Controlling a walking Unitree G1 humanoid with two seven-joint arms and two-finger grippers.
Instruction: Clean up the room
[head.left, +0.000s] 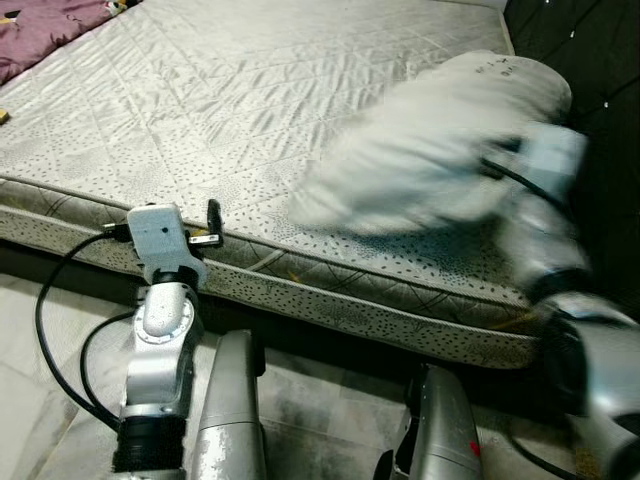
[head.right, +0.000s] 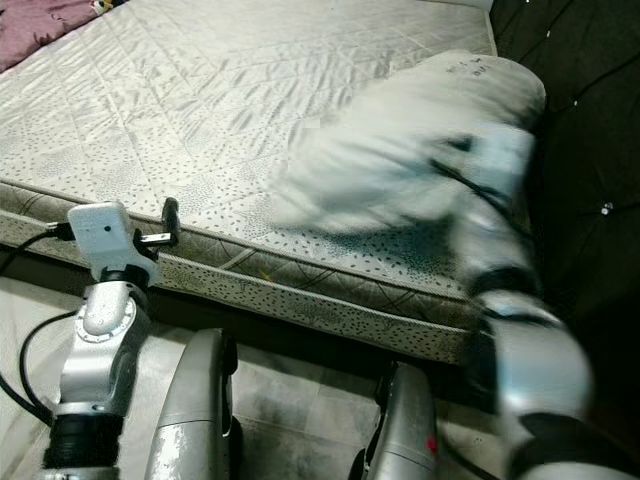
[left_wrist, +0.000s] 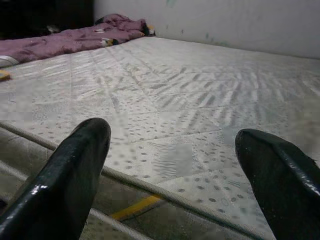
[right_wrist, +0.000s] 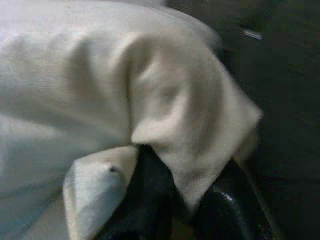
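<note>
A white pillow (head.left: 430, 150) lies blurred over the right part of the bare quilted mattress (head.left: 220, 110), near the dark headboard (head.left: 590, 60). My right gripper (right_wrist: 182, 200) is shut on a fold of the pillow's cloth, which drapes over its fingers (right_wrist: 150, 195). The right arm (head.left: 550, 220) reaches up along the bed's right side. My left gripper (left_wrist: 175, 165) is open with nothing between its fingers, and its wrist (head.left: 160, 235) hovers at the mattress's front edge.
A purple blanket (head.left: 45, 30) is bunched at the far left corner of the bed. A small yellow item (left_wrist: 4, 75) lies on the mattress near it. Black cables (head.left: 50, 330) loop beside my left arm above the tiled floor (head.left: 320, 420).
</note>
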